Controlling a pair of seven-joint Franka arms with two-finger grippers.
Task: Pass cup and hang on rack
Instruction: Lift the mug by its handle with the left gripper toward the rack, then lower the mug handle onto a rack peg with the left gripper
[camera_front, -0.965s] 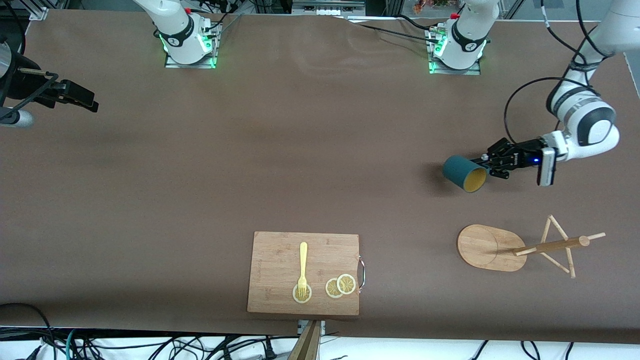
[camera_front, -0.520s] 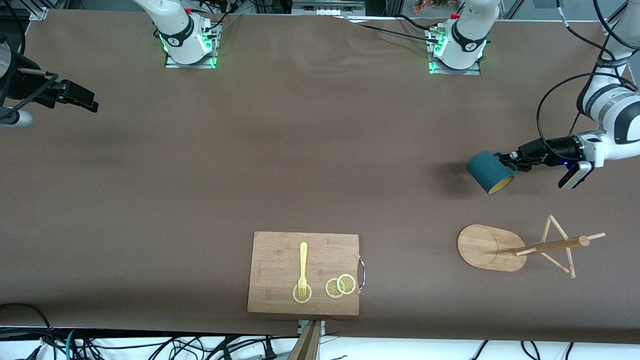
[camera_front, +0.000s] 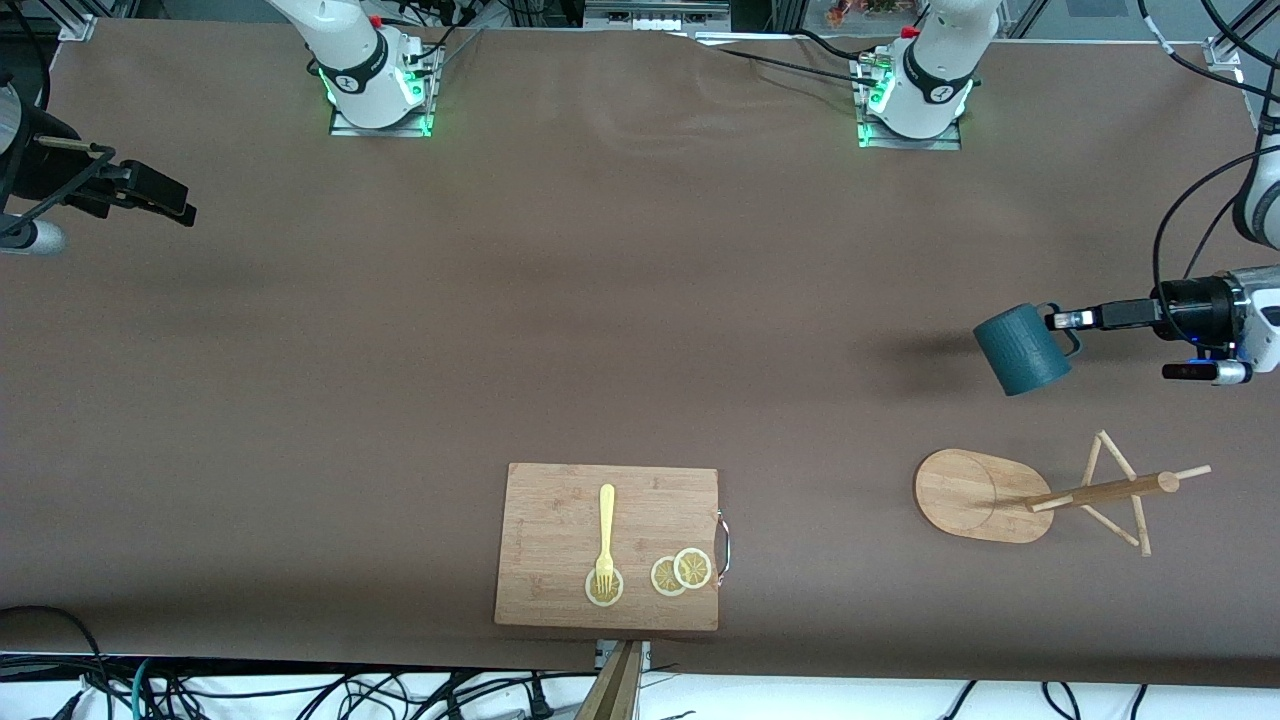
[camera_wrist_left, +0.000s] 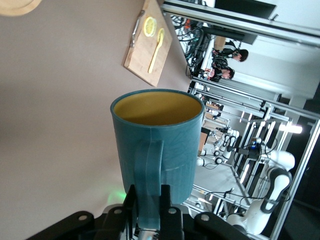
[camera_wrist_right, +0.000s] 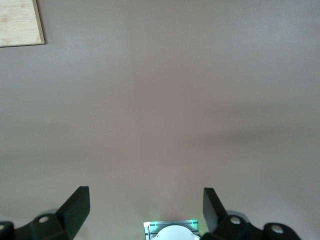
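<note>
Fingers (camera_wrist_left: 167, 212) of left gripper (camera_front: 1062, 320) pinch cup (camera_front: 1020, 350) handle – cup airborne (tilted); right gripper (camera_wrist_right: 146, 202) fingers spread.

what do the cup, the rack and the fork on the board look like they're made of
The cup, held by the left gripper: probably glazed ceramic, matte teal ribbed outside, smooth mustard inside.
The rack: light unfinished-looking wood or bamboo, visible grain on the base, thin dowel pegs.
The fork: pale yellow, uniform colour, likely plastic, though that is uncertain.
</note>
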